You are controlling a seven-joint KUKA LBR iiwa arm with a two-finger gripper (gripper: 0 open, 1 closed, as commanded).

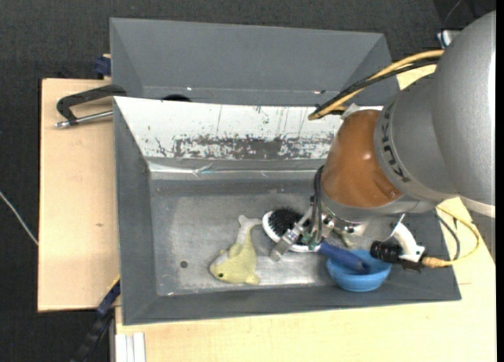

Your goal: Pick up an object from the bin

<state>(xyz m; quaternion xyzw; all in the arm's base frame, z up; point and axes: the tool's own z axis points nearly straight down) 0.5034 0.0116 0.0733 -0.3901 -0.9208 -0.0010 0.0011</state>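
Three loose things lie near the gripper [293, 241] on the floor of the grey metal bin [134, 219]. A round black brush with a white rim [277, 221] is just to its left. A pale yellow soft toy of fish-like shape [236, 264] lies further left and nearer. A blue plastic bowl [358, 274] sits to its right, by the near wall. The gripper tip is low in the bin, at the near right edge of the brush; touching or just beside, cannot tell. The brush is judged the likeliest target, being closest.

Step in hand, as judged: settling onto a thing before closing.
- Centre the tip over the brush rather than at its edge, so the grip takes the white rim on both sides and does not slip off the bristles.
- Keep clear of the blue bowl close on the right; it could be nudged against the wall.
- Lift straight up; the yellow toy lies near the brush on the left and may drag.

End effector: how far open cannot be told, as the orange wrist cover [358, 164] hangs over much of it. Nothing seen held.
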